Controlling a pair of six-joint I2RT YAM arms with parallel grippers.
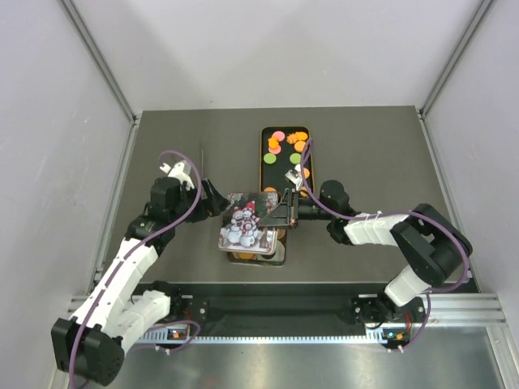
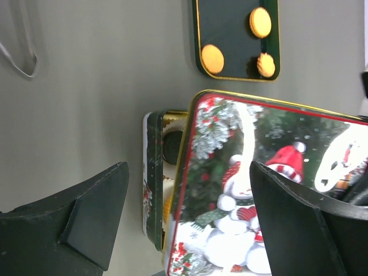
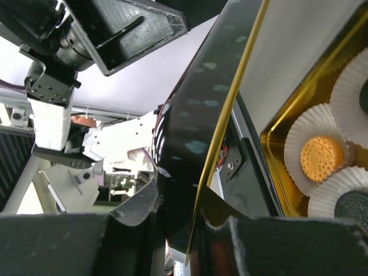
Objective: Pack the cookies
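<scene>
Snowman lid [image 1: 243, 223] above tin [image 2: 154, 172].
My right end effector [image 1: 284, 212] clamps its 3 o'clock edge; left end effector [image 2: 188, 190] gapes.

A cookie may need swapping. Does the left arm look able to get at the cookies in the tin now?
Probably not: the snowman lid, held in the right jaws, covers most of the tin.
</scene>
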